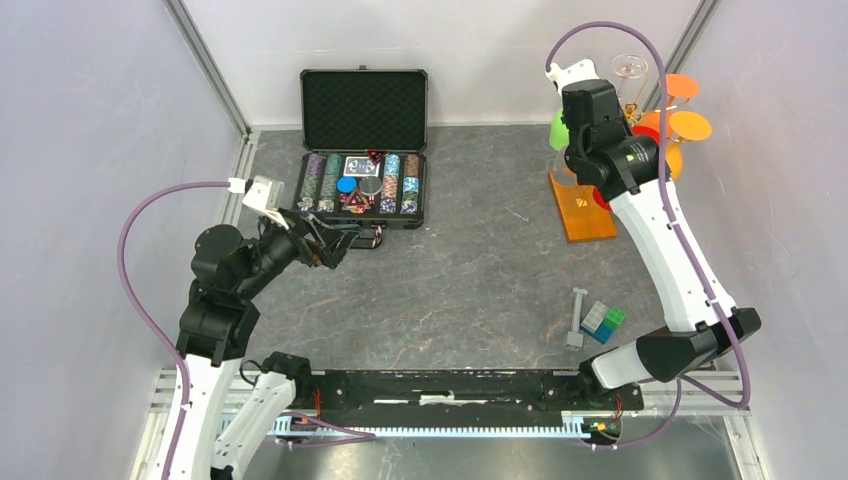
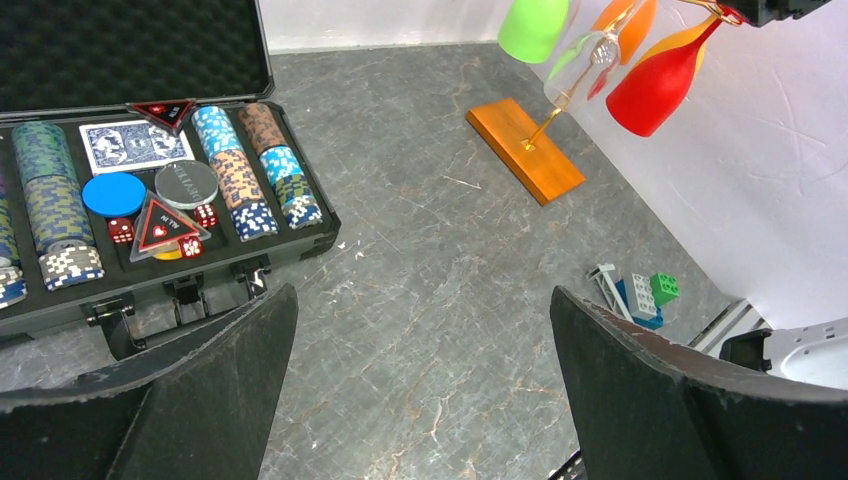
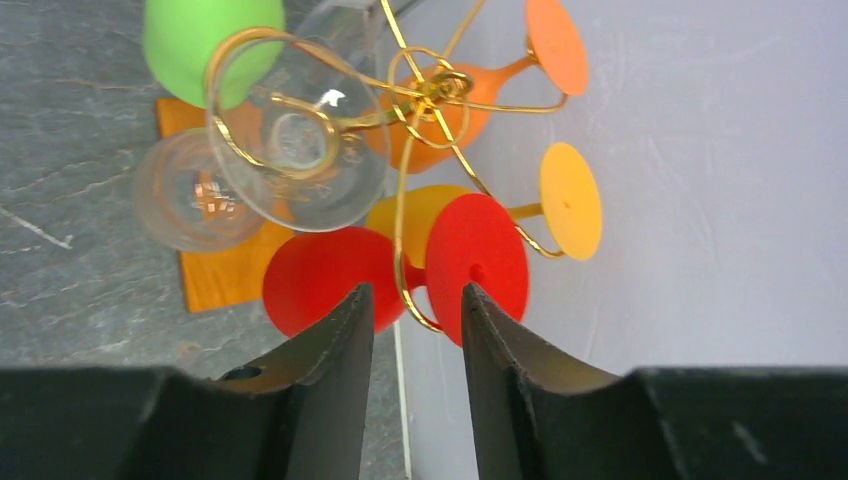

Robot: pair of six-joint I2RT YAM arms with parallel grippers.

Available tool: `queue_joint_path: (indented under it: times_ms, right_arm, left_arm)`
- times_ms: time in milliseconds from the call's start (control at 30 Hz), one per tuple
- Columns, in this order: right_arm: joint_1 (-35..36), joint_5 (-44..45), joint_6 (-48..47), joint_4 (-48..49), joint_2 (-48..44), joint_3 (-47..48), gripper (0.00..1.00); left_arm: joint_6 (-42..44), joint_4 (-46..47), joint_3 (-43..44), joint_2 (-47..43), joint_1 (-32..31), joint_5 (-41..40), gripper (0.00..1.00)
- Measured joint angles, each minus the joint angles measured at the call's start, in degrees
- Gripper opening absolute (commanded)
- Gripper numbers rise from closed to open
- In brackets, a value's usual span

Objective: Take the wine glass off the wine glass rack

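Observation:
The wine glass rack (image 3: 430,90) is gold wire on an orange-brown wooden base (image 1: 582,205), at the far right by the wall. Several glasses hang on it upside down: red (image 3: 310,275), clear (image 3: 290,150), green (image 3: 200,35), orange (image 3: 555,45) and yellow (image 3: 572,200). My right gripper (image 3: 415,300) is open a narrow way. Its tips sit just short of the red glass's stem, one by the bowl and one by the foot (image 3: 485,260), not closed on it. My left gripper (image 2: 420,290) is wide open and empty above the table, near the case.
An open black case (image 1: 362,190) of poker chips, cards and dice lies at the back centre-left. Toy bricks (image 1: 603,320) and a grey piece (image 1: 577,318) lie at the front right. The right wall (image 3: 700,150) stands close behind the rack.

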Motion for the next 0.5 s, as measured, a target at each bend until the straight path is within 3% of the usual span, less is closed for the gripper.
queue_joint_path:
  times_ms: [67,200,500]
  right_arm:
    - [0.3,2.5,-0.7,0.2,0.2,0.5,0.35]
    - [0.6,6.1,-1.9,0.6,0.3,0.8,0.35]
    - [0.6,11.2,-3.9,1.7,1.4,0.6,0.45]
  left_arm:
    - [0.0,0.0,-0.1,0.0,0.0,-0.1,1.0]
    - [0.1,0.0,-0.2,0.0,0.0,-0.2,1.0]
    - [0.1,0.0,-0.2,0.0,0.0,-0.2,1.0]
